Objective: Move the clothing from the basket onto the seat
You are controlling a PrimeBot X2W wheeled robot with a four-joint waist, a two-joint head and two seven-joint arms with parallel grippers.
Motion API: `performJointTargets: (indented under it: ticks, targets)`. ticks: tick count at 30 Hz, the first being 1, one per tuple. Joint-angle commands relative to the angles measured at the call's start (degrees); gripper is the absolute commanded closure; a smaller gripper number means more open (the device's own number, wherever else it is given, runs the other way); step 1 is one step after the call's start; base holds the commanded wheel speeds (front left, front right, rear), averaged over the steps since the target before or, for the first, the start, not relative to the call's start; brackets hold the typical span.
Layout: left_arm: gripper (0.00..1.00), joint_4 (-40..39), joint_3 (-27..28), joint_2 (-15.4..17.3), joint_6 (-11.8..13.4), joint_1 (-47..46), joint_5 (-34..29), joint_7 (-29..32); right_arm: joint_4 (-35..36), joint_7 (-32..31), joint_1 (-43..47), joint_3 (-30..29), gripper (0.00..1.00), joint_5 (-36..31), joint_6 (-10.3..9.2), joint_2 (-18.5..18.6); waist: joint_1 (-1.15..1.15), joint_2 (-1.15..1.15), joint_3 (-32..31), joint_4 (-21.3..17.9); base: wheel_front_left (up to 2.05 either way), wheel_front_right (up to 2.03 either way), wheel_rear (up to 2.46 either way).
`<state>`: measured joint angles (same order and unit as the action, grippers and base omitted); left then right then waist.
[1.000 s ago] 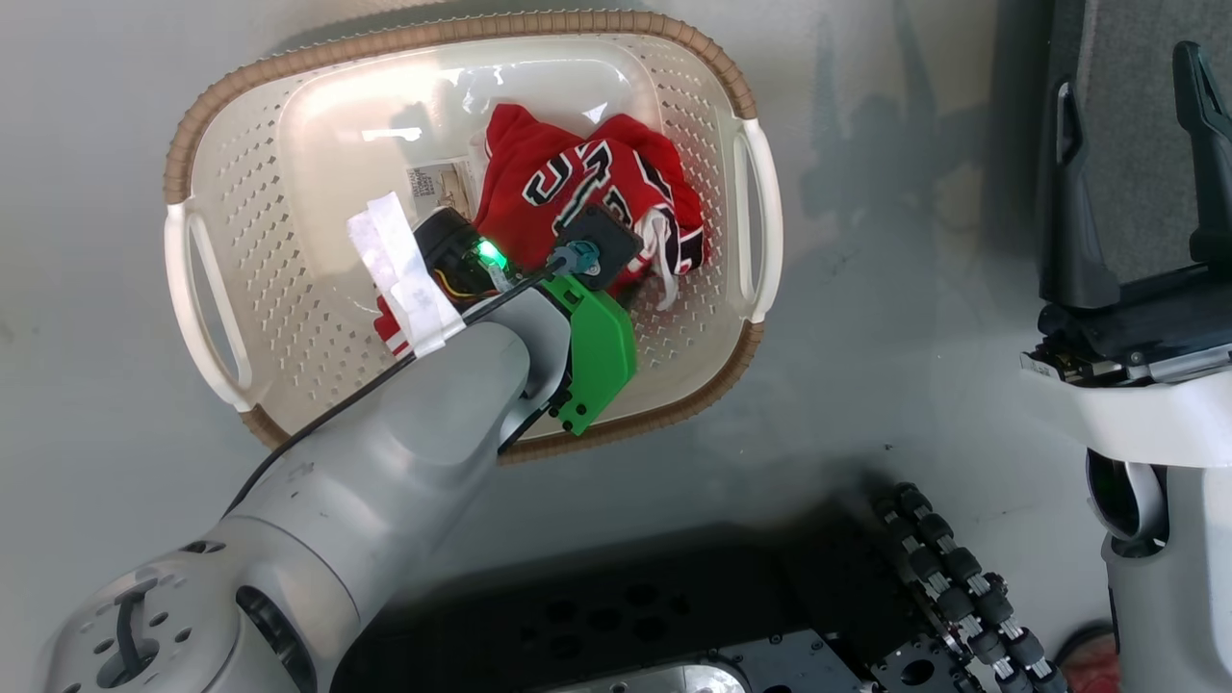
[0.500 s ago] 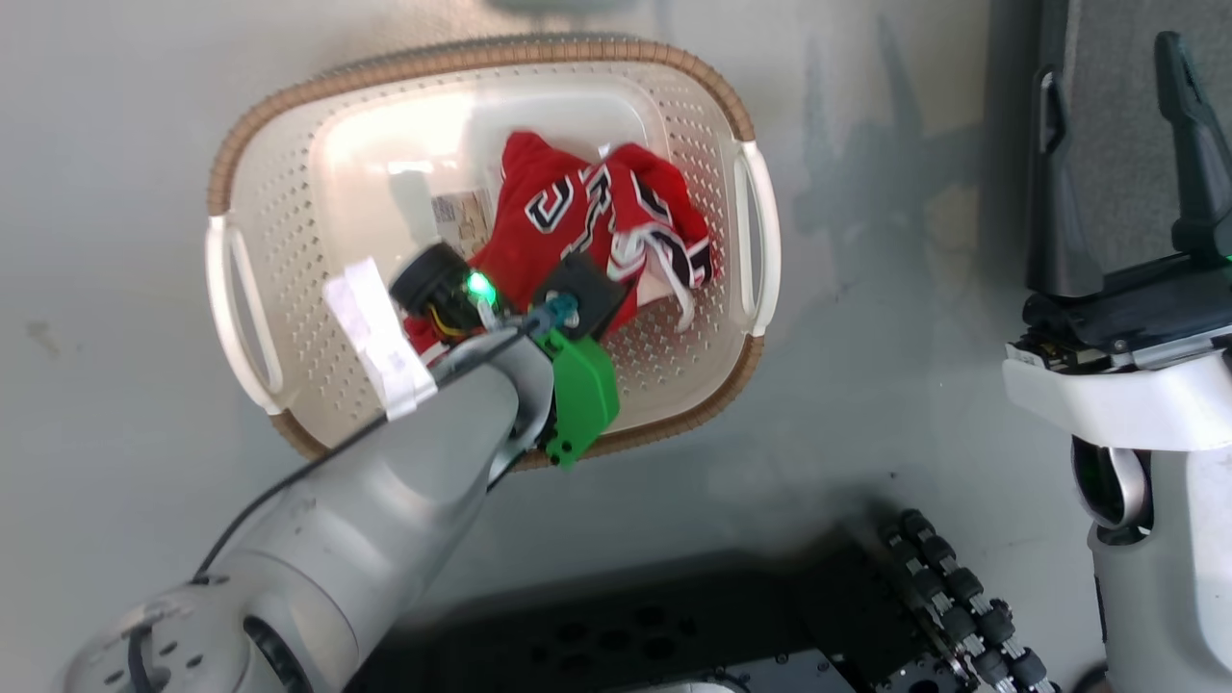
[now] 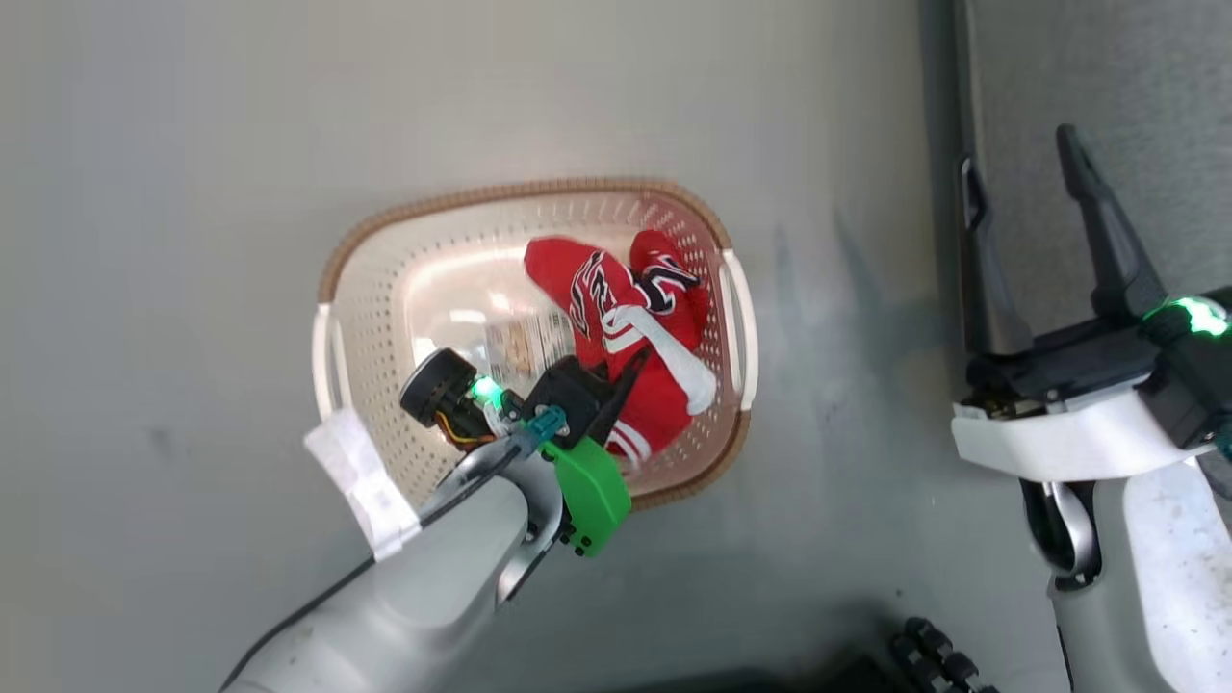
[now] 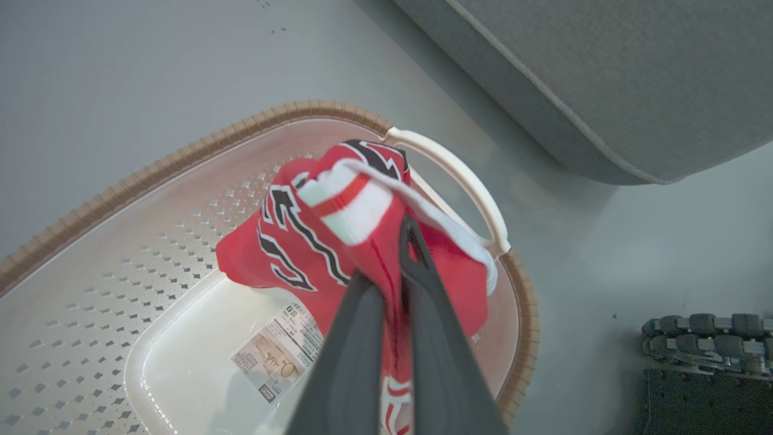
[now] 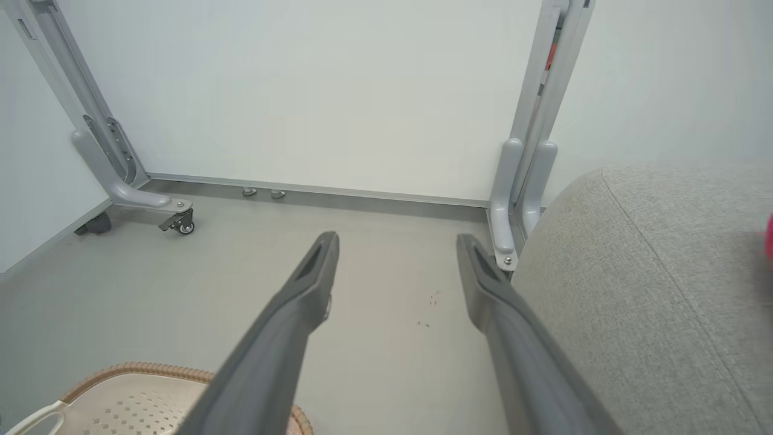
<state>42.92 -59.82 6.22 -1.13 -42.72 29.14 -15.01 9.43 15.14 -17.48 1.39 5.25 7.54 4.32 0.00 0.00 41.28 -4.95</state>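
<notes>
The cream perforated basket (image 3: 520,192) with its brown rim (image 4: 181,157) stands on the grey floor. Inside it, the red jersey (image 3: 616,318) with black-white lettering and a white band hangs up from the basket floor. My left gripper (image 4: 389,266) is shut on a fold of the jersey (image 4: 314,235), over the basket's right half. A barcode sticker (image 4: 278,356) shows on the bare basket bottom. My right gripper (image 3: 1018,154) is open and holds nothing, in front of the grey seat (image 3: 1107,115). The seat (image 4: 604,78) lies just beyond the basket's handle.
My dark wheeled base (image 4: 706,344) sits close to the basket's near right. Grey frame legs on casters (image 5: 121,181) and a second pair of posts (image 5: 519,199) stand by the white wall, next to the seat's corner (image 5: 664,272). A pink-red sliver (image 5: 770,235) shows on the seat.
The head camera has pulled back, so the basket looks smaller. My left gripper has risen with the jersey, pulling it up and stretching it out of its heap.
</notes>
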Motion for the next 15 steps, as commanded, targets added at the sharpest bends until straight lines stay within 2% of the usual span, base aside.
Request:
performJointTargets:
  ticks: [1, 9, 15]
  targets:
    - [1.0, -1.7, 1.7, 0.5, 0.6, 2.4, -1.3, -0.2, -0.6, 0.0, 1.5, 0.2, 0.0, 0.3, -0.1, 0.0, 0.0, 0.0, -9.5, 0.9, 0.0, 0.0, 0.0]
    - [1.0, -12.3, 12.9, 1.2, 1.6, 12.7, -7.3, -0.2, -3.2, 0.0, 6.2, 1.5, 0.0, 0.7, -0.1, -0.3, 0.0, 0.0, -20.6, 1.9, 0.0, 0.0, 0.0]
    - [1.0, -18.2, 19.0, 1.8, 1.9, 19.6, -11.3, -0.2, -5.4, 0.0, 9.8, 2.9, 0.0, 1.1, -0.1, -0.6, 0.0, 0.0, -28.4, 1.9, 0.0, 0.0, 0.0]
